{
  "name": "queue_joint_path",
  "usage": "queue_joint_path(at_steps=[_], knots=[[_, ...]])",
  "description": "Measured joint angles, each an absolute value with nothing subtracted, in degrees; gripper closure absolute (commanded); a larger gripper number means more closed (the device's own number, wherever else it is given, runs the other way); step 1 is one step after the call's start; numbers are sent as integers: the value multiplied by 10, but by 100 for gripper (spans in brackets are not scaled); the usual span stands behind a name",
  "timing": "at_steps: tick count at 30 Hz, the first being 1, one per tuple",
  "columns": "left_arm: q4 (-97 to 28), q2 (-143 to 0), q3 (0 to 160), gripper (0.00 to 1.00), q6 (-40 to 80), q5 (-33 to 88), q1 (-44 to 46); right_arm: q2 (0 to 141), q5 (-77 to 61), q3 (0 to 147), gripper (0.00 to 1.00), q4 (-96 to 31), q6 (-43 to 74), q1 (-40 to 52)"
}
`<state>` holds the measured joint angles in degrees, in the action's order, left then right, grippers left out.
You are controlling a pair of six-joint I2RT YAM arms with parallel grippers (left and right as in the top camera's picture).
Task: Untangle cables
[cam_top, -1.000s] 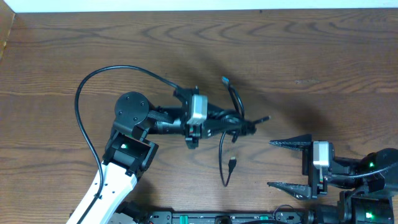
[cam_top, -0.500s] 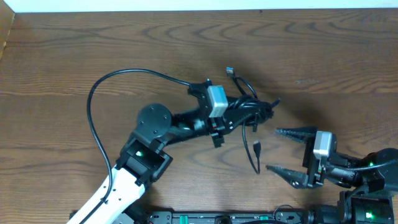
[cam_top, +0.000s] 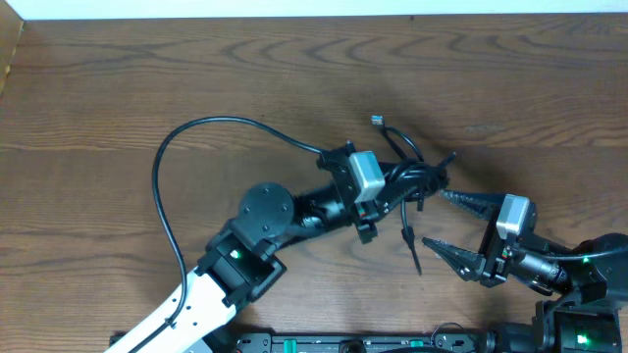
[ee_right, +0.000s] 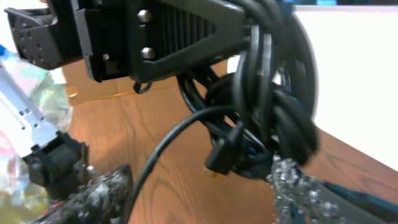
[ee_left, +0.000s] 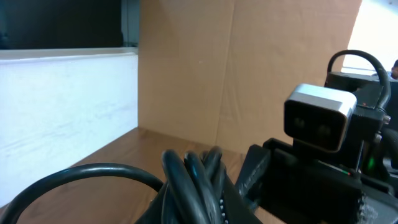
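- Left gripper (cam_top: 435,178) is clamping tight on the cables (cam_top: 412,176), holding the bunch up over the table (cam_top: 118,78), a little right of its middle.
- Right gripper (cam_top: 434,217) is sitting just beside the bunch with its jaws wide apart, gripping nothing. A loose strand (cam_top: 409,235) is hanging toward the front edge, near its lower finger.
- Progress, as I judge it: early going. The cords are sitting in one knotted clump with none laid out apart, so all the separating is left.
- Overhead is showing a blue plug (cam_top: 376,120) poking out toward the back edge, which the wrist views aren't showing clearly.
- Right wrist is giving the close look, with thick loops wrapping the left finger and a plug end (ee_right: 224,155) dangling above its own fingers (ee_right: 99,190).
- Left wrist is catching only the cord tops and the right arm's camera (ee_left: 320,118).
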<state>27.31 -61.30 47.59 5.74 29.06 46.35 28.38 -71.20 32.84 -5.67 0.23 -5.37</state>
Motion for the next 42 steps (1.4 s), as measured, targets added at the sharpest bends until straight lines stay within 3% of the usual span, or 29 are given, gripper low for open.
queue_joint_path(at_steps=[7,17,32,42], knots=[[273,-613,476,92,57,193,525,284,-710,328,51,-57,4,-54],[277,-614,476,93,51,150,545,283,-644,328,66,-70,4,-54],[298,-615,476,93,45,49,612,283,-593,328,66,-76,4,-54],[300,-648,476,93,45,-74,636,285,-572,328,58,-78,10,-54]])
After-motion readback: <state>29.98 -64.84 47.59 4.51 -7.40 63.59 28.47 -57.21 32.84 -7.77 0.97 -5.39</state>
